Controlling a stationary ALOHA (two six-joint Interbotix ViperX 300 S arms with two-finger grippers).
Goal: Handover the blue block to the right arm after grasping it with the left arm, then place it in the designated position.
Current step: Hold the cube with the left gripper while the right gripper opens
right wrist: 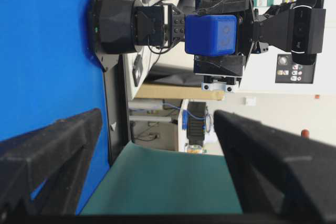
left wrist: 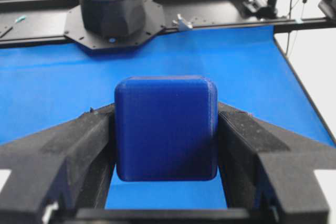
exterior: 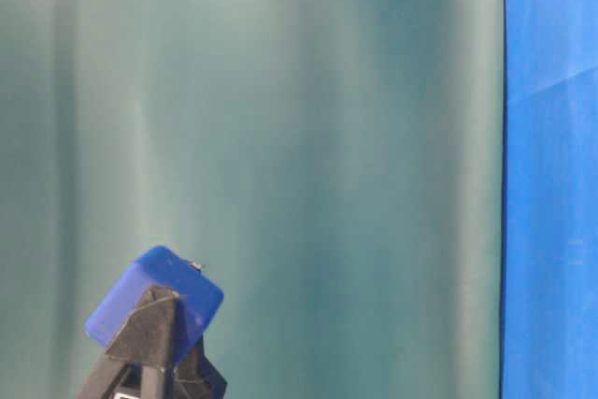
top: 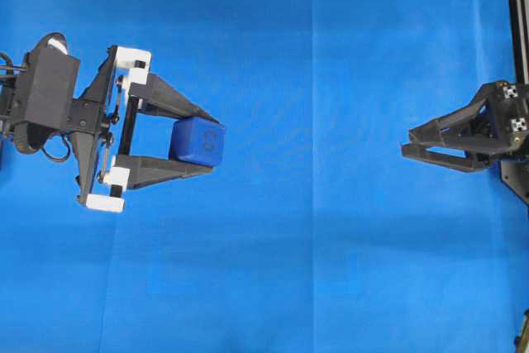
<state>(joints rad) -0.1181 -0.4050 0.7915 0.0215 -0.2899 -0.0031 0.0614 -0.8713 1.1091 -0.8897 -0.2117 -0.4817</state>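
Now left end effector [top: 213,144] clamps block [top: 197,140] aloft, right end effector [top: 407,142] spread wide opposite: handover pending, right must close in.

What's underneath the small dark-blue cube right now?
Only bright blue cloth shows below the small dark-blue cube, clamped off the surface in the left gripper. The cube's underside is hidden.

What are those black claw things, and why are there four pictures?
They are two robot arms. Each ends in a pinching tool. The left tool, the one with white caps, squeezes a small blue block between its two fingers. The right tool stands wide open and empty, facing it across the blue cloth.

One picture looks down from above. One looks from table height and shows the block lifted up. The other two come from little cameras on each arm's wrist, so you see each tool's own fingers up close.
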